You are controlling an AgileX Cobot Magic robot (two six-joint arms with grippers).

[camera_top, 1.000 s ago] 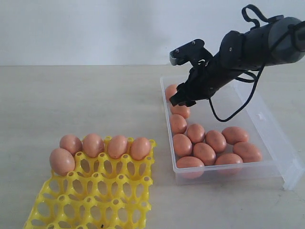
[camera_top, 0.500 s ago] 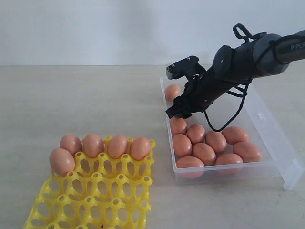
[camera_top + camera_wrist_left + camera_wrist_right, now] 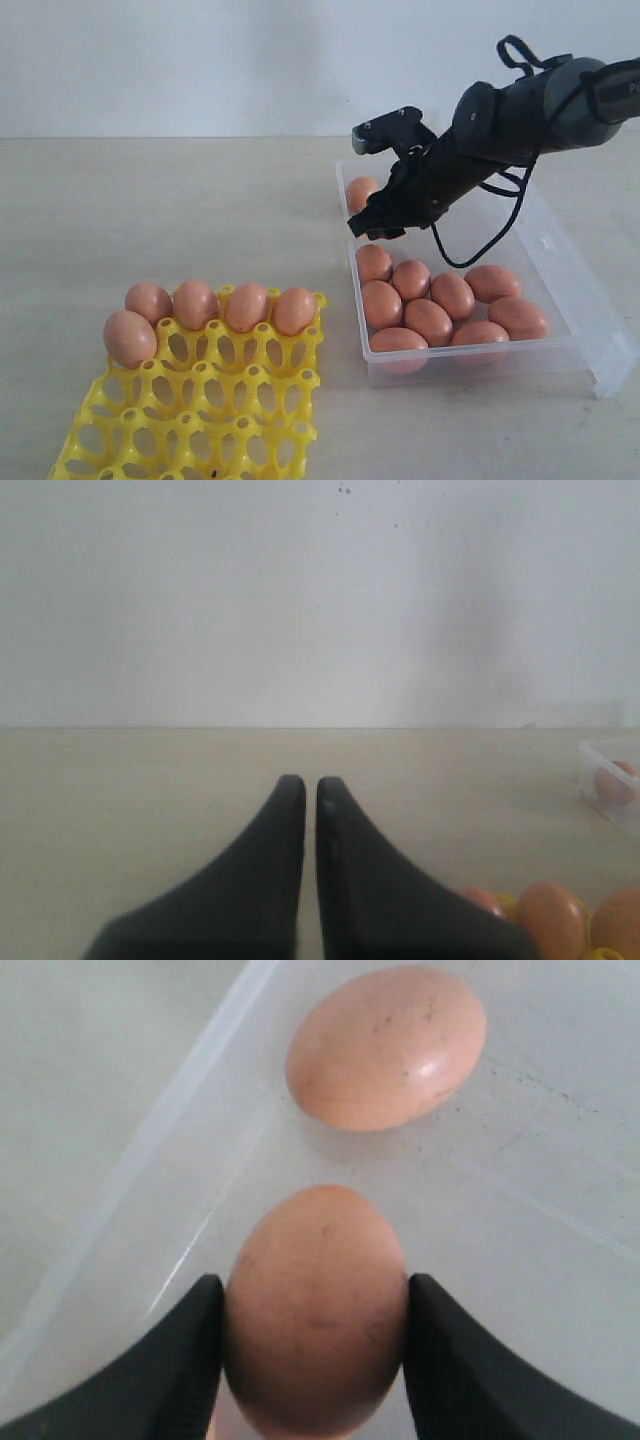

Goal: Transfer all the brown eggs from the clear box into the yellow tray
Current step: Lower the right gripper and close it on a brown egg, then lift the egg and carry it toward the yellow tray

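Our right gripper [image 3: 312, 1295] pinches one brown egg [image 3: 315, 1320] across its fat middle in the clear box [image 3: 545, 245] at the picture's right, our left gripper [image 3: 310, 790] has its fingers pressed together, and we think eggs are light, slippery and crack easily.

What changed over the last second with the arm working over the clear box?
The right pincer came down inside the clear box, toward the wall nearer the yellow tray, and closed on a brown egg, which now sits gripped between its fingers. The arm then looks to have risen slightly. The other eggs in the box and the five eggs on the tray stayed put.
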